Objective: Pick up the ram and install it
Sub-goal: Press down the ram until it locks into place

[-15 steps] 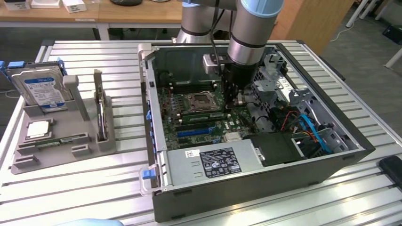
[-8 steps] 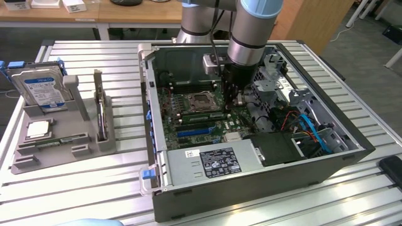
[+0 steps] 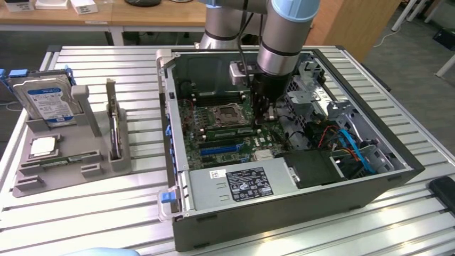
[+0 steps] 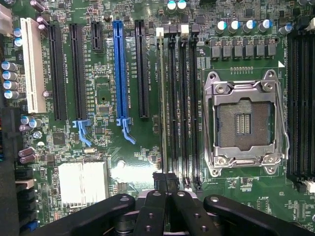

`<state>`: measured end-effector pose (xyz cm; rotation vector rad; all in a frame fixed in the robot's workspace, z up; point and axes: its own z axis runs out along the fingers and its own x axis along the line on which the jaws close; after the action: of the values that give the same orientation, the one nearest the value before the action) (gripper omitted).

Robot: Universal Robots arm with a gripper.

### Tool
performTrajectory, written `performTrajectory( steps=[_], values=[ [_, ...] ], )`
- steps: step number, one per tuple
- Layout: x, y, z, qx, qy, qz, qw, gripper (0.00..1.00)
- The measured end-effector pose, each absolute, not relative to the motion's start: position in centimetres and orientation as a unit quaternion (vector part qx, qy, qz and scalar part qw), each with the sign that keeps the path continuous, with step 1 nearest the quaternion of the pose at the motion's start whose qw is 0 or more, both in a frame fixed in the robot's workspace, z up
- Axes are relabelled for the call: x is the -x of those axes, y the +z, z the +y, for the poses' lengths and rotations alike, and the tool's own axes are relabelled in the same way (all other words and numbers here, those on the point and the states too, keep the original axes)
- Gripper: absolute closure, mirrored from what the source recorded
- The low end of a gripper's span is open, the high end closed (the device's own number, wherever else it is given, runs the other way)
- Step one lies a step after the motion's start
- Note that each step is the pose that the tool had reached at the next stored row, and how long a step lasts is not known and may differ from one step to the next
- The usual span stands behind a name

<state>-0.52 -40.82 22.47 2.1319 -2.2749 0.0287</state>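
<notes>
Pressed together, the gripper's [image 4: 166, 179] fingertips sit at the ram [image 4: 161, 98], edge-on in a motherboard slot inside the open computer case [image 3: 284, 213] on a slatted metal table [image 3: 85, 213], wooden desks [image 3: 142, 18] behind.

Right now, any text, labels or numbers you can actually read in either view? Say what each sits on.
None reads cleanly.
Hard drive blue label: print too small.
Power supply black sticker and small white sticker: print and symbols too blurred.
Motherboard white silkscreen beside the blue slot and memory slots: too small to quote.
</notes>
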Motion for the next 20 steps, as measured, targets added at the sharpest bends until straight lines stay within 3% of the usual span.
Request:
performTrajectory(
  steps=[20],
  values=[
    [0.96,22.82,-40.8,-0.684,0.011,-0.73,0.012,0.9]
  ],
)
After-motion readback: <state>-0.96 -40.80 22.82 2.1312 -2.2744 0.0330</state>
